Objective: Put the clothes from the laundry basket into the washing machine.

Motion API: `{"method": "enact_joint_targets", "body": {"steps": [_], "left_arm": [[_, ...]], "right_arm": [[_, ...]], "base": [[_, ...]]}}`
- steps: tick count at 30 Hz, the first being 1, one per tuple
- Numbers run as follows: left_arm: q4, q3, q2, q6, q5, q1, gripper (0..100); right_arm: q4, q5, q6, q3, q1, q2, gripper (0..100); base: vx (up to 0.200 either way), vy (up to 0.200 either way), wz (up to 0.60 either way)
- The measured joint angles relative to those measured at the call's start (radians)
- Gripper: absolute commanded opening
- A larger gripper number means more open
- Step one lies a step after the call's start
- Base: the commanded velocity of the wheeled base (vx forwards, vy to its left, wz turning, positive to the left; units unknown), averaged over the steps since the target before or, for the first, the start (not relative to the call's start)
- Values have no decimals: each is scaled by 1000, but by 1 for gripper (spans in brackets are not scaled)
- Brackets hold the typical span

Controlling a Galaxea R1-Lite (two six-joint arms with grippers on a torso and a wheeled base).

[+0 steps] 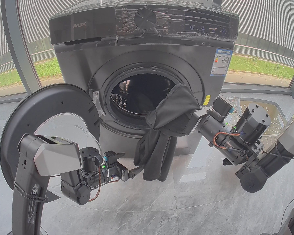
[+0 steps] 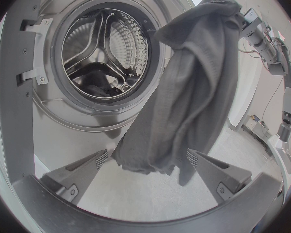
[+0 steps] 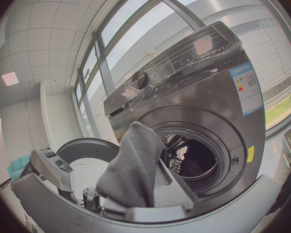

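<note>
A dark grey garment [image 1: 166, 121] hangs in the air in front of the washing machine's round opening [image 1: 138, 93]. My right gripper [image 1: 186, 119] is shut on its upper end, and the cloth drapes over the fingers and hides one of them. The same garment [image 3: 139, 172] bulges over that gripper [image 3: 152, 212] in the right wrist view. My left gripper [image 1: 136, 172] sits low near the floor, open. The garment's lower end [image 2: 171, 114] dangles between its spread fingers [image 2: 87, 165]. Dark clothes [image 2: 97, 89] lie inside the steel drum [image 2: 103, 52].
The machine's round door [image 1: 45, 115] stands swung open to the left, just behind my left arm. A white perforated laundry basket [image 1: 271, 115] stands on the floor to the right of the machine. Grey tiled floor [image 1: 186, 196] lies in front.
</note>
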Motion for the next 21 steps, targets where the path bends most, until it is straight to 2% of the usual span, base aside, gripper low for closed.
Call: {"method": "enact_joint_targets", "body": {"steps": [3, 10, 21], "left_arm": [[0, -19, 14, 1, 15, 11, 100], [0, -46, 37, 23, 27, 21, 100], [0, -73, 56, 23, 17, 9, 100]], "right_arm": [[0, 0, -1, 0, 4, -3, 0], [0, 0, 0, -1, 36, -8, 0], [0, -2, 1, 0, 54, -11, 0]], "base": [[0, 0, 0], [0, 0, 0], [0, 0, 0]]}}
